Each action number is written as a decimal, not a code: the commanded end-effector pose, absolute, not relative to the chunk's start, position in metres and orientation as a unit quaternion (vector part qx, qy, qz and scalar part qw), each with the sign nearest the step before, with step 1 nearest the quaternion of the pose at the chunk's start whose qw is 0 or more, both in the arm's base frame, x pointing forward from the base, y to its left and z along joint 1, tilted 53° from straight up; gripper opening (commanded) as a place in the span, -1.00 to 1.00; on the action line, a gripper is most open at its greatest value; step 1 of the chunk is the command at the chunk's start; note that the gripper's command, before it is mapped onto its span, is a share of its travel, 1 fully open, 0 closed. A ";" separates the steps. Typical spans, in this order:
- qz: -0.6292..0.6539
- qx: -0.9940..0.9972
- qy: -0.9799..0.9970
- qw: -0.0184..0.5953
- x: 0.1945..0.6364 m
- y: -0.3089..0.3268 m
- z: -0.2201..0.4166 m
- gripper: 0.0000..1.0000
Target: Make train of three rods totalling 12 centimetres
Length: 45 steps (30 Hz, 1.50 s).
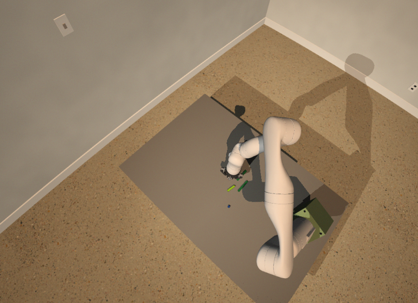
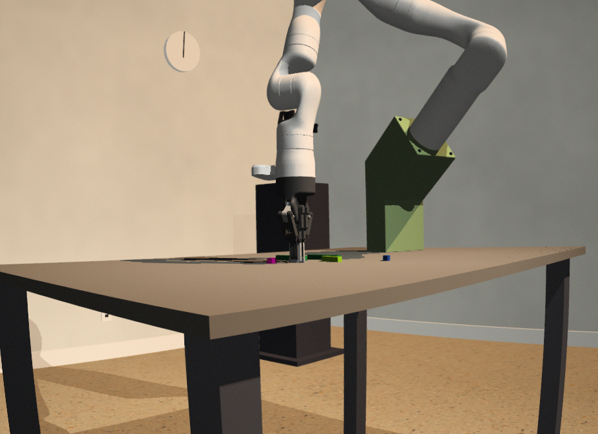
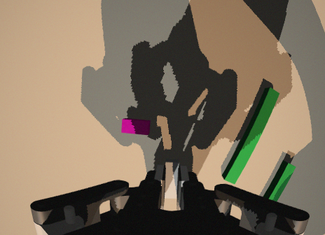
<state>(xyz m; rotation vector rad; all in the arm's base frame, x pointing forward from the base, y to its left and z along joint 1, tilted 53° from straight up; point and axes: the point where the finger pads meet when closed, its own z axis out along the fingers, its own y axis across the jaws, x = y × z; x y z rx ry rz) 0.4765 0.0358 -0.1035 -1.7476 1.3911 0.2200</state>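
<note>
My gripper (image 3: 171,176) (image 2: 299,256) points straight down with its fingertips at the table top. The fingers stand close together on a small pale grey piece, which I take for the grey rod (image 3: 172,183); most of it is hidden by the fingers. A magenta rod (image 3: 136,126) lies just left of the fingers and also shows in the exterior view (image 2: 271,260). A green rod (image 3: 252,138) lies to the right, with a second green rod (image 3: 280,177) beside it. A lime rod (image 1: 231,188) and a green rod (image 1: 242,186) lie near the gripper (image 1: 231,173). A blue rod (image 1: 229,205) lies further off.
The arm's olive base block (image 2: 398,187) stands at the table's far side. A dark box stands behind the table. The arm's shadow covers the table around the rods.
</note>
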 end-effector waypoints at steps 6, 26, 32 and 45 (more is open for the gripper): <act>0.088 -0.701 0.559 0.434 0.477 0.035 -0.103 -0.91; 0.088 -0.701 0.559 0.434 0.469 0.019 -0.090 -0.91; 0.088 -0.701 0.559 0.434 0.453 -0.012 -0.063 -0.91; 0.088 -0.701 0.559 0.434 0.441 -0.036 -0.042 -0.91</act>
